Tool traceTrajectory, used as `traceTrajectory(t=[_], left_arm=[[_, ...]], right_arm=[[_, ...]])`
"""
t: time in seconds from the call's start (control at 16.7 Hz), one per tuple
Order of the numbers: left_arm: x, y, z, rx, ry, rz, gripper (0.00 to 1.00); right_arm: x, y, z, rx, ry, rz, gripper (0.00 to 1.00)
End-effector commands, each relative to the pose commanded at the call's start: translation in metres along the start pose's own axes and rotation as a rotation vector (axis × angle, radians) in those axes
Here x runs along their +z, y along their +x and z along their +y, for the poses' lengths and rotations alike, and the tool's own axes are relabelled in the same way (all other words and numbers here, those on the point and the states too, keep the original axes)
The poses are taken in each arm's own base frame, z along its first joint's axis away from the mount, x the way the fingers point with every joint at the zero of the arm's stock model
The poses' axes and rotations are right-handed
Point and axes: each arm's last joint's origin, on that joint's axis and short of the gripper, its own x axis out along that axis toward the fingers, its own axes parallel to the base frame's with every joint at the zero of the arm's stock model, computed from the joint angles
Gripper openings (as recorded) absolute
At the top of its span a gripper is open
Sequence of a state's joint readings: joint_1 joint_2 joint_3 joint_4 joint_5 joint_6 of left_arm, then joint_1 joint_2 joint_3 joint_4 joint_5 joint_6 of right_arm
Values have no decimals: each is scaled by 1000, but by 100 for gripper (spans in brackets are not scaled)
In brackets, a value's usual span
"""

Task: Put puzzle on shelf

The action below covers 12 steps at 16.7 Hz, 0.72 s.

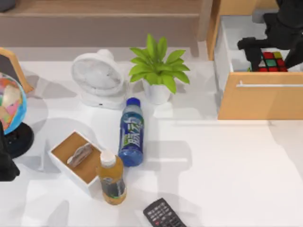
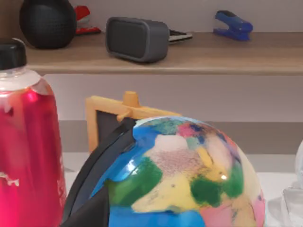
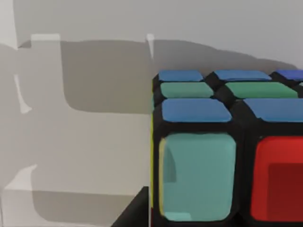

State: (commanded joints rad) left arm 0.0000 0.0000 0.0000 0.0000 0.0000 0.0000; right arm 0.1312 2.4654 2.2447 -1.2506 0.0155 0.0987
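The puzzle, a small cube with a black grid and red, green and yellow stickers, lies inside the open white drawer at the back right. My right gripper hangs directly over it, with black parts on both sides of the cube. Seen from the right wrist, the puzzle is very close, showing blue, green, teal and red stickers against the drawer's white wall. The shelf is a long light-brown board along the back; it also shows in the left wrist view. My left arm is parked at the table's left edge.
The drawer's orange-wood front with its metal bar juts forward. A fan, potted plant, lying blue bottle, upright yellow bottle, wooden tray, remote and globe crowd the left and middle.
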Motion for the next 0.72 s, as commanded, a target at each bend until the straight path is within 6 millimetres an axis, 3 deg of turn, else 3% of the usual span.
traceTrajectory(t=[0.12, 0.18, 0.72], left_arm=[[0, 0, 0, 0, 0, 0, 100], [0, 0, 0, 0, 0, 0, 100], [0, 0, 0, 0, 0, 0, 100]], right_arm=[[0, 0, 0, 0, 0, 0, 2], [0, 0, 0, 0, 0, 0, 0], [0, -1, 1, -1, -2, 1, 0]])
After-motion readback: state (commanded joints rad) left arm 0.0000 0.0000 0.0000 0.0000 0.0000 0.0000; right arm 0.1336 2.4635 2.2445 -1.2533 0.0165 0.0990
